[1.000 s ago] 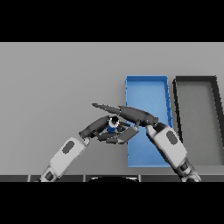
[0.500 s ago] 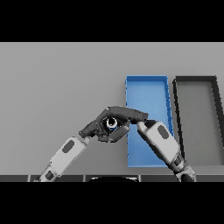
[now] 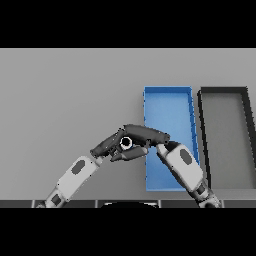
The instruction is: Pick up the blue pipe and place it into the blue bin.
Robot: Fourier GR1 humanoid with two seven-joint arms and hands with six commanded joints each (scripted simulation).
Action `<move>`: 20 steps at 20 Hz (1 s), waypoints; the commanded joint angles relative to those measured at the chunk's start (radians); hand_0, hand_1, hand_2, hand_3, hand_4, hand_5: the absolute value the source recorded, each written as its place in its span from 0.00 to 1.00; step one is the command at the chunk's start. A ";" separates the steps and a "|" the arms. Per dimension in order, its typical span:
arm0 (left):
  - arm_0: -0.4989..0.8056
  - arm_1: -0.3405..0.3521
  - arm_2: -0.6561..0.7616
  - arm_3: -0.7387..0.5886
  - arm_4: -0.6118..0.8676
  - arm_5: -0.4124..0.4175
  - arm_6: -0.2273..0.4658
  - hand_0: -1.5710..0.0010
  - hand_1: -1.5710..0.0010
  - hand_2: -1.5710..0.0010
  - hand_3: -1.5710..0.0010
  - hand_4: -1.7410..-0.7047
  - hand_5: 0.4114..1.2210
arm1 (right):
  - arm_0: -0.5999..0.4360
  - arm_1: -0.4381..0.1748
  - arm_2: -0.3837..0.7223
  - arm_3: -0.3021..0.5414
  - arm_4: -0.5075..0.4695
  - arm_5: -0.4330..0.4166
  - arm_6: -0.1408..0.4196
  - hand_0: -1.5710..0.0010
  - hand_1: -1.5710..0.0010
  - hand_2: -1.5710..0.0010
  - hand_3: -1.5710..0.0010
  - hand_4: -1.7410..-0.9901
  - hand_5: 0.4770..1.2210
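Observation:
The blue pipe point(image 3: 126, 143) shows end-on as a pale ring just left of the blue bin point(image 3: 167, 90), close to the table's near side. My left hand point(image 3: 106, 146) reaches in from the lower left and its fingers curl round the pipe from that side. My right hand point(image 3: 146, 134) comes from the lower right across the bin's near right corner. Its fingers lie over the top of the pipe and its thumb closes beneath. Most of the pipe's body is hidden between the two hands.
A black bin point(image 3: 223, 91) stands right of the blue bin, side by side with it. My right forearm point(image 3: 182, 167) lies across the blue bin's near end. Bare grey table point(image 3: 65, 95) stretches to the left and back.
The right hand's fingers and thumb have closed down around the pipe, which showed more blue a second ago. The hands drew together as the right one shifted left.

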 commanded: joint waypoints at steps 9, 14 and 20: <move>-0.011 0.028 -0.001 0.011 -0.081 -0.088 0.000 0.80 0.83 0.83 0.93 0.72 0.78 | 0.026 0.067 -0.037 -0.028 0.006 0.042 0.036 0.00 0.00 0.00 0.01 0.34 0.99; -0.008 0.028 0.005 0.014 -0.102 -0.056 0.053 0.93 0.95 0.94 0.98 0.87 0.42 | 0.035 0.095 -0.045 -0.046 0.016 0.040 0.053 0.00 0.00 0.00 0.00 0.34 1.00; 0.020 0.019 0.013 0.012 -0.061 -0.034 0.109 0.98 0.99 0.99 0.99 0.85 0.25 | 0.034 0.135 -0.077 -0.029 0.051 0.060 0.072 0.00 0.00 0.00 0.00 0.33 1.00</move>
